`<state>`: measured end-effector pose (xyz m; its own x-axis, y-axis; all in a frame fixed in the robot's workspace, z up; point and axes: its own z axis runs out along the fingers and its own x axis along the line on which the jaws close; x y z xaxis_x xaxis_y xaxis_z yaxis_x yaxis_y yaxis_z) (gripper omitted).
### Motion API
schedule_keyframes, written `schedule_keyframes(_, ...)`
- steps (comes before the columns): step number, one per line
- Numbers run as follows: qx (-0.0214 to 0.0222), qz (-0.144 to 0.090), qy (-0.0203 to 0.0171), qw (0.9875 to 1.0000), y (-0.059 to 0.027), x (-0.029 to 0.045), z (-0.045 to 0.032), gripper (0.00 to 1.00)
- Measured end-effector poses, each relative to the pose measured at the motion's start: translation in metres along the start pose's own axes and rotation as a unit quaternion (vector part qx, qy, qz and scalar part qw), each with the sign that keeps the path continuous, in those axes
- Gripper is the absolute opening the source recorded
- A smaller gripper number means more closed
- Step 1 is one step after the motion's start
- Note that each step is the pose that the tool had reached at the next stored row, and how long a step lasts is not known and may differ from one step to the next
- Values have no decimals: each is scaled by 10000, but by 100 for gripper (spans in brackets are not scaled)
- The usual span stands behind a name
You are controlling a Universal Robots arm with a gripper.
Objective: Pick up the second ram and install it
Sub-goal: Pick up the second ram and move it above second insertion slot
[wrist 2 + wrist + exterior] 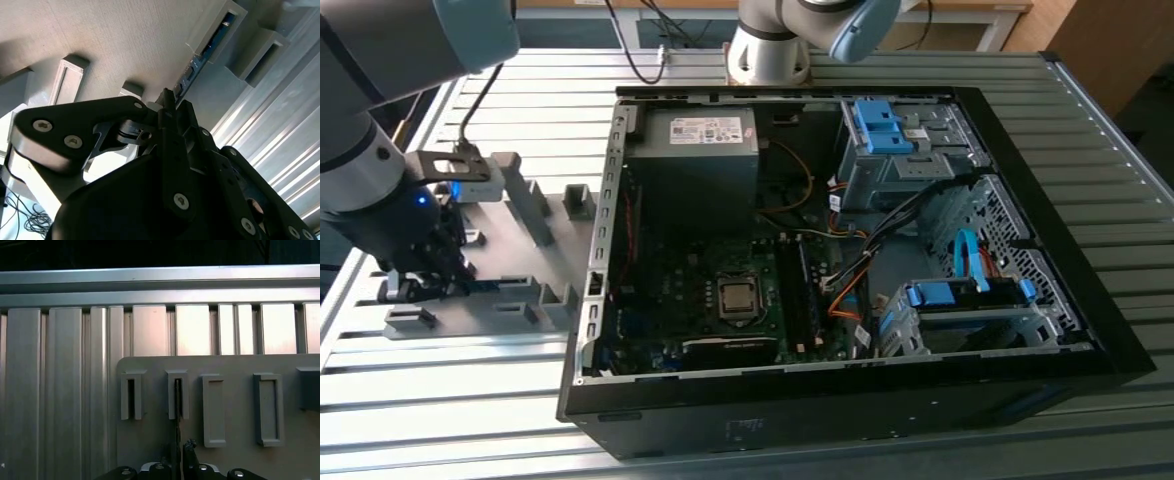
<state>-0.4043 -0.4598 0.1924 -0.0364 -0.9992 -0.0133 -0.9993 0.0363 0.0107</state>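
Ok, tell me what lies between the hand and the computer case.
In the exterior view, the grey holder plate with its upright holder blocks lies between the hand and the open computer case, on the exterior view's left.

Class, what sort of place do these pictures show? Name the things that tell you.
Probably a robotics lab or test bench: an open computer case lies on a ribbed metal table, with a robot arm over a grey slotted holder plate beside it.
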Motion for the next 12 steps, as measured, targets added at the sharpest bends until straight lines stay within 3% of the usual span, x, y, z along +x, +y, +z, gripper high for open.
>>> schedule_keyframes(12,-1,-4,-10,10000,10,-7,34,24)
